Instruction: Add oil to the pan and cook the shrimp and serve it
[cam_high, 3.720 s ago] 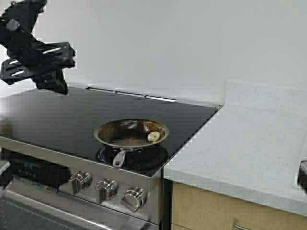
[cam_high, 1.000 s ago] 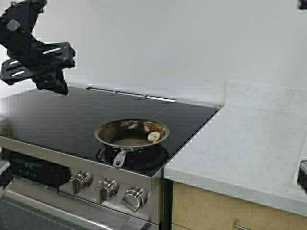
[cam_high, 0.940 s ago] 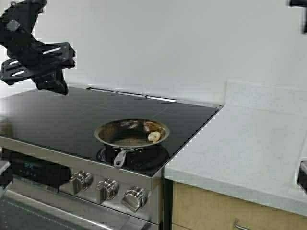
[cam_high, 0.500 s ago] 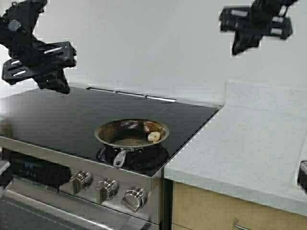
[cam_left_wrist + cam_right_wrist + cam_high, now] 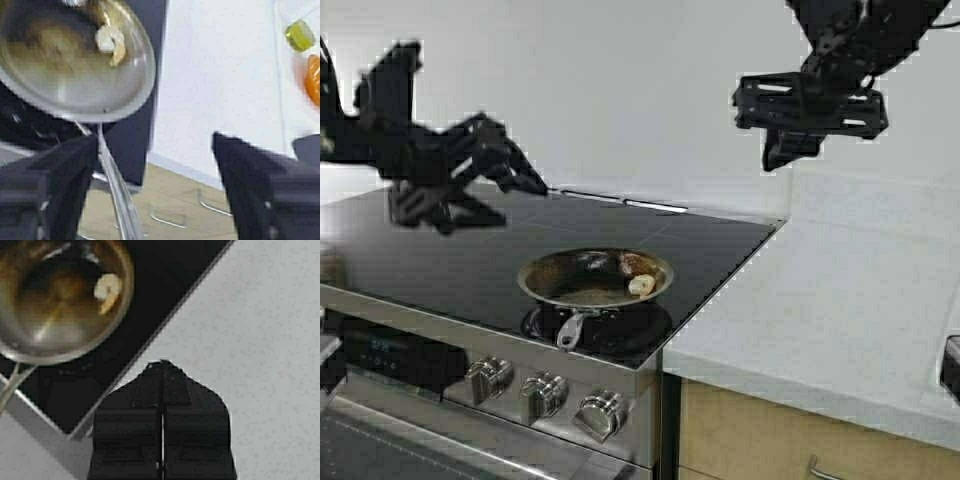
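You see the shrimp (image 5: 640, 285) lying in the pan (image 5: 595, 279) on the stove (image 5: 470, 250). Left gripper (image 5: 520, 170) is spread open above the stove. Right gripper (image 5: 161, 371) is closed, empty, high over the counter (image 5: 840, 300).

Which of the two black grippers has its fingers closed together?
The right gripper, raised over the white counter: its fingers meet with no gap. The left gripper, above the black stove top, is spread wide.

Pale shrimp (image 5: 640, 285) in browned pan (image 5: 582, 291)
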Tool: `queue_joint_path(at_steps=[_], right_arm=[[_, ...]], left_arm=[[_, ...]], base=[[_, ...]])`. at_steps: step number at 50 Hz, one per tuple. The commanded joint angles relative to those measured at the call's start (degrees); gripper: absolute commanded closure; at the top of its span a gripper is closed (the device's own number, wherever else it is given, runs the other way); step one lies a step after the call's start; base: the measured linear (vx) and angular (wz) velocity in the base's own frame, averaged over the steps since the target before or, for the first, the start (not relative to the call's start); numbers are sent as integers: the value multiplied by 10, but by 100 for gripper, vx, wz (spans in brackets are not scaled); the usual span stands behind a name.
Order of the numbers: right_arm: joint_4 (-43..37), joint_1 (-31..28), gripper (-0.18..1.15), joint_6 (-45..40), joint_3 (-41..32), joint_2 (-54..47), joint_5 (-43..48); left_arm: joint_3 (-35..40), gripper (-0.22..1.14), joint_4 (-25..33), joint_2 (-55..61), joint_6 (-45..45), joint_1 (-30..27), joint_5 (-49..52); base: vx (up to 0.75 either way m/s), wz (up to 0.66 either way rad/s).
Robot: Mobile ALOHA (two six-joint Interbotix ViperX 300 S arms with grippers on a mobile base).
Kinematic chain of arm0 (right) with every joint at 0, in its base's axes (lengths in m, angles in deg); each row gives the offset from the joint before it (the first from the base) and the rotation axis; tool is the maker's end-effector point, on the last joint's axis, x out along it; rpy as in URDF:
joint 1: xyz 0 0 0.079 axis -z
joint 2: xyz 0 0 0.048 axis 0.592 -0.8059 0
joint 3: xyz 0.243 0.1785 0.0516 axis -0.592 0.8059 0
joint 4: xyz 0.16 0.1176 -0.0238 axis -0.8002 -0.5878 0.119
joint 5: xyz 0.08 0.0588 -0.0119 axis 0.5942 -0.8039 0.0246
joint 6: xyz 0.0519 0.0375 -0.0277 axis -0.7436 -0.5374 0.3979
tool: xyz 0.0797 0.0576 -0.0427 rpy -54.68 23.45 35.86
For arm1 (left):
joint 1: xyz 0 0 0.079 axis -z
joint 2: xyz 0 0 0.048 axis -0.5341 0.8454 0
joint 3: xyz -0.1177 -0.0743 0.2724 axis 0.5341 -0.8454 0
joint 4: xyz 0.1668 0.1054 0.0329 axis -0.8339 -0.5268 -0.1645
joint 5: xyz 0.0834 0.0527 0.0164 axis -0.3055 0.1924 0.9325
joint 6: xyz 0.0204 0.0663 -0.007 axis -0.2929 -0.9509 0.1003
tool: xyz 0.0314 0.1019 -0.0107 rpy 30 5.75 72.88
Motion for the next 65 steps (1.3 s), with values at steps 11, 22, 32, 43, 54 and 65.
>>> queue_joint_path(at_steps=[11, 22, 32, 43, 54, 65], right_arm=[[-2, 3, 90, -19, 4, 1, 32], [-2, 3, 90, -29, 11, -4, 38], [-2, 3, 90, -30, 18, -4, 43], [-2, 3, 90, -30, 23, -4, 48], [-2, 3, 90, -30, 23, -4, 48], [-2, 3, 90, -30, 24, -4, 48]], left_arm=[[36, -10, 2, 166, 43, 1, -125], [76, -10, -29, 268, 88, 1, -209], [113, -10, -39, 338, 125, 1, -253], [163, -10, -45, 396, 178, 1, -301], [224, -10, -47, 433, 222, 11, -314], [273, -10, -37, 446, 260, 49, -314]], base=[[0, 0], [0, 0], [0, 0], [0, 0], [0, 0], [0, 0]])
